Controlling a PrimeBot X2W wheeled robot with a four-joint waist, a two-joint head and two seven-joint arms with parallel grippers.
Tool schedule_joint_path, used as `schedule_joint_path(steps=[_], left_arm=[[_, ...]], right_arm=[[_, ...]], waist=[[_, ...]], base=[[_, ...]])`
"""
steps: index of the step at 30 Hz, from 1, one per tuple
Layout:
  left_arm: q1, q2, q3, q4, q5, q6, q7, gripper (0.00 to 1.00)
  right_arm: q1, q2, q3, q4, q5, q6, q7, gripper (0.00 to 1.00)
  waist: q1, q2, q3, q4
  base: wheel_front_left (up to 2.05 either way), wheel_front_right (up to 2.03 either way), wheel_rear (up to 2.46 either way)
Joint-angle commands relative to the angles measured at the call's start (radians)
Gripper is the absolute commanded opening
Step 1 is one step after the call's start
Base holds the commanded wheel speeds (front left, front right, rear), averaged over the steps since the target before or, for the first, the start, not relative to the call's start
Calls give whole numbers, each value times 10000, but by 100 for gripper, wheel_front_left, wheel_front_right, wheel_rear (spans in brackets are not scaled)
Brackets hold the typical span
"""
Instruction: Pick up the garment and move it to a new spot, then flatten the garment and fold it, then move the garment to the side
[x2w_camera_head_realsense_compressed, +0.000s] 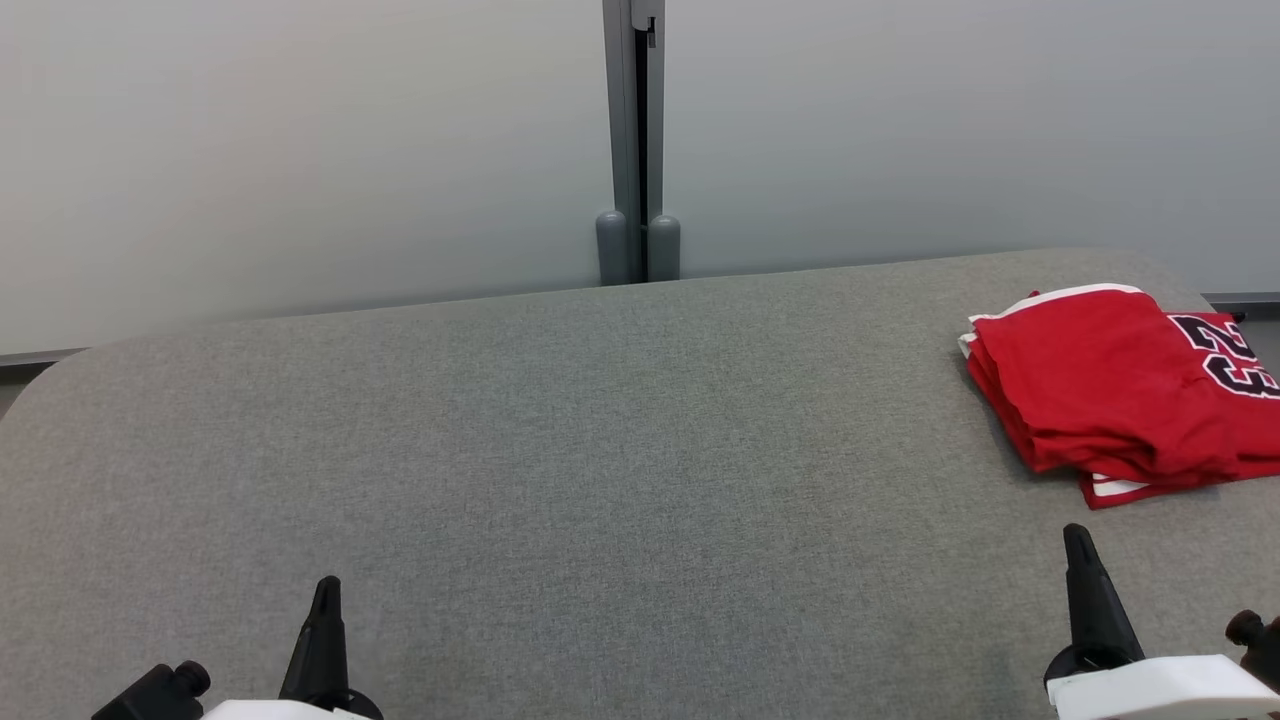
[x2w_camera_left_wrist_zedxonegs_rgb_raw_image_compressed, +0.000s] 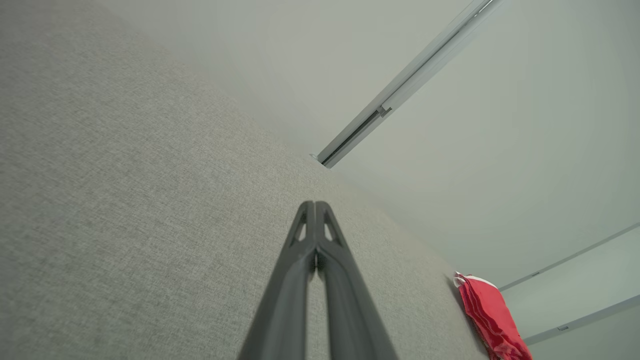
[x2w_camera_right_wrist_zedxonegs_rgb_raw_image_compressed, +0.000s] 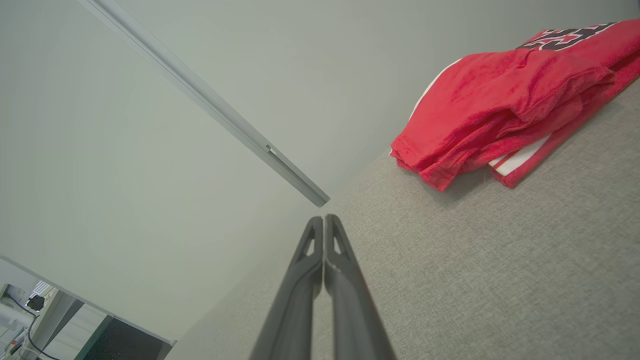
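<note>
Head view: one garment (x2w_camera_head_realsense_compressed: 1100, 385), one table (x2w_camera_head_realsense_compressed: 600, 450).

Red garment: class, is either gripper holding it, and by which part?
Nothing is held. The left gripper and right gripper have their jaws shut and empty; the red garment lies folded on the table, apart from both.

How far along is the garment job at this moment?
Folding and the move aside look done: the red garment lies folded in layers at the right edge of the table. Nothing is in hand: the left gripper and right gripper sit near the front edge, fingers shut and empty, apart from the cloth. Nothing appears left.
</note>
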Motion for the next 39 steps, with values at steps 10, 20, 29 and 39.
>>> schedule_joint_path(steps=[10,20,29,39], left_arm=[[-676,97,298,71,-1639,-325,370,0],[-940,112,472,190,-2641,-501,629,0],[-1188,117,637,296,-3572,-661,865,0],[-1400,112,817,414,-4492,-828,1120,0]], right_arm=[[-484,-10,-319,-26,1632,1,420,0],[-656,17,-493,41,2633,1,687,0],[-808,51,-669,102,3543,1,928,0],[-969,90,-842,163,4474,1,1191,0]], waist=[[0,0,84,35],[0,0,148,60],[0,0,212,86],[0,0,282,115]], base=[[0,0,0],[0,0,0],[0,0,0],[0,0,0]])
